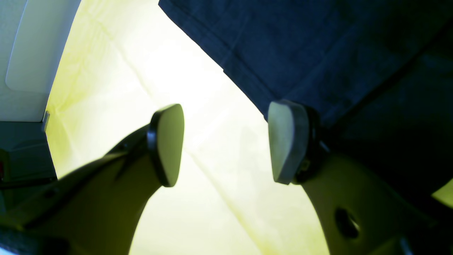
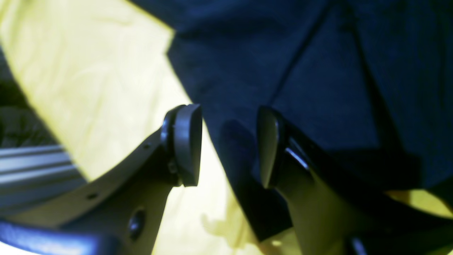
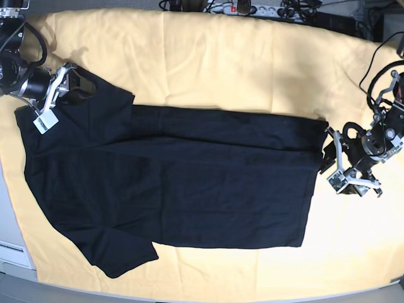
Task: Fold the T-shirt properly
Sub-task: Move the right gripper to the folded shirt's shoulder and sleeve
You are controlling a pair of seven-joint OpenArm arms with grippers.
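The black T-shirt [image 3: 177, 183] lies on the pale yellow cloth [image 3: 208, 57], its far side folded in over the body, sleeves at the left, hem at the right. My left gripper [image 3: 330, 165] is open at the hem's upper right corner. In the left wrist view the left gripper [image 1: 226, 143] holds nothing, and one pad [image 1: 288, 141] sits at the T-shirt's edge [image 1: 318, 53]. My right gripper [image 3: 58, 95] is open at the upper left sleeve. In the right wrist view the right gripper [image 2: 226, 147] has the T-shirt's edge [image 2: 318, 88] lying between its pads, ungripped.
A power strip and cables [image 3: 252, 9] lie beyond the cloth's far edge. The table's front edge [image 3: 208, 299] runs along the bottom. A white and grey surface [image 1: 32, 53] borders the cloth beside the left gripper.
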